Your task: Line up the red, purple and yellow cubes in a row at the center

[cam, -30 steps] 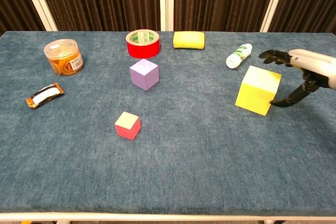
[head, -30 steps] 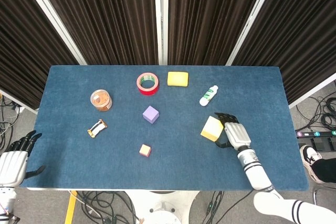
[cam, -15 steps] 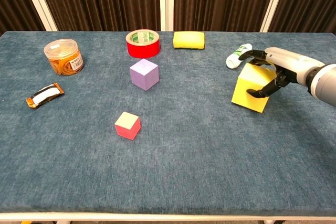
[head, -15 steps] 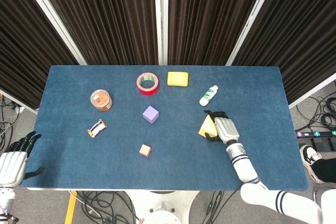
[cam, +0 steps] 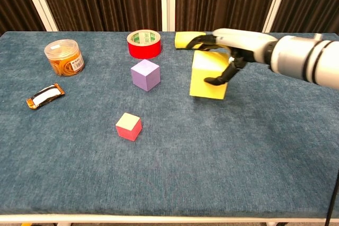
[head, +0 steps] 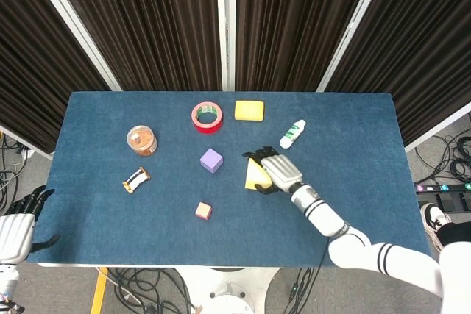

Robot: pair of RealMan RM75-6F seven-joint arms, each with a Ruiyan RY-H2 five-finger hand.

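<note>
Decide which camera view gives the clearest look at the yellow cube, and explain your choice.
The chest view: the yellow cube shows large there, its front face plain, with the right hand gripping it from the right. In the head view the cube is small, and the hand covers its right part.

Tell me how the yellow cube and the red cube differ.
The yellow cube is clearly larger than the red cube. The right hand grips the yellow cube, while the red cube lies free on the table. The red cube lies nearer the front edge. Both are cubes.
</note>
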